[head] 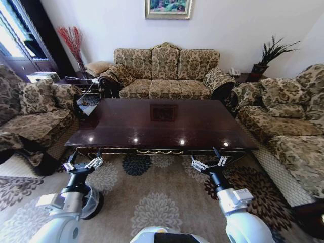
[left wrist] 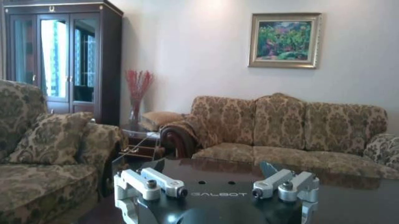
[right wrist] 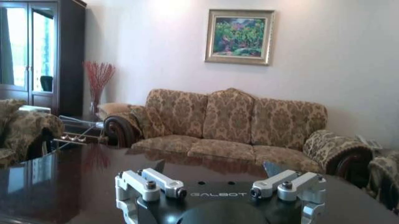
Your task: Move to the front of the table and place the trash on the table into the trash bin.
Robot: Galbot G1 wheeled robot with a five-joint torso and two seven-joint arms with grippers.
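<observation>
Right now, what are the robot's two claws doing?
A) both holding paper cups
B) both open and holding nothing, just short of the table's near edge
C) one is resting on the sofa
B: the left gripper and right gripper hang open, nothing held, before the table.

Dark glossy wood table (head: 162, 124) centre scene, rectangular, gold-trimmed carved apron along near edge. Top reflects ceiling lights and the wall picture. Stands on patterned floral rug (head: 152, 200). Sofas on left, far and right sides.
</observation>
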